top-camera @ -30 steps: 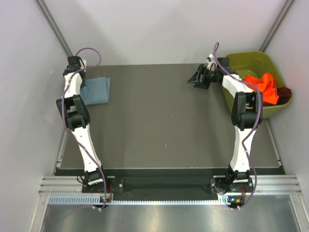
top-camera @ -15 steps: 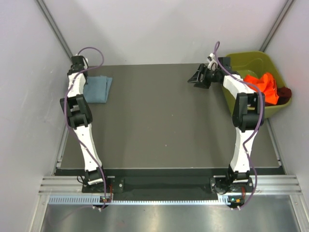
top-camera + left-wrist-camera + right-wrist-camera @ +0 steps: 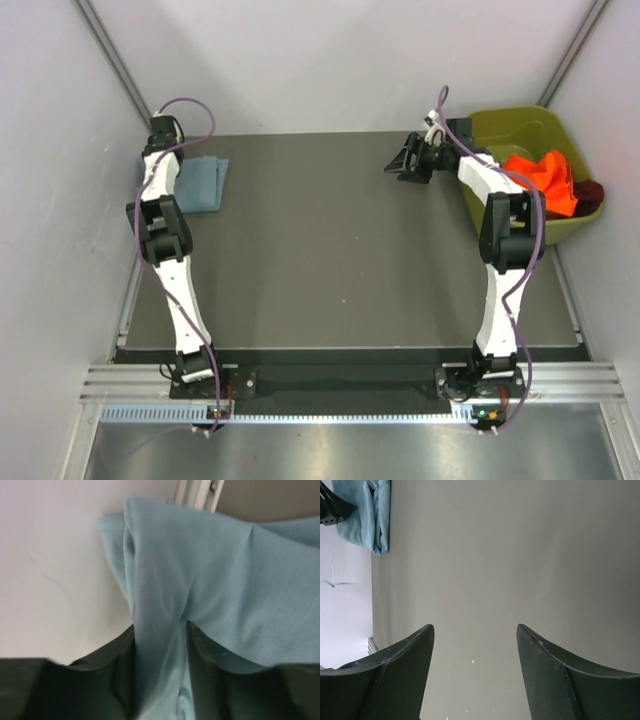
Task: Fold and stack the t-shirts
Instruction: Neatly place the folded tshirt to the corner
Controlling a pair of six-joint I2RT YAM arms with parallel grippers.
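Note:
The blue-grey t-shirt lies folded at the table's far left corner, also seen in the right wrist view. My left gripper is at the shirt's left edge by the wall. In the left wrist view its jaws stand apart, open, with a loose fold of the blue-grey shirt between the fingers. The orange t-shirt and the maroon t-shirt lie crumpled in the bin. My right gripper hovers open and empty over the table's far right.
The olive-green bin stands on the table's far right corner. White walls close in on the left, back and right. The dark table top stretches between the two arms.
The left gripper's jaws have spread on the fold of the blue-grey shirt, and the shirt's edge has shifted slightly left. The right gripper has drifted a little to the left.

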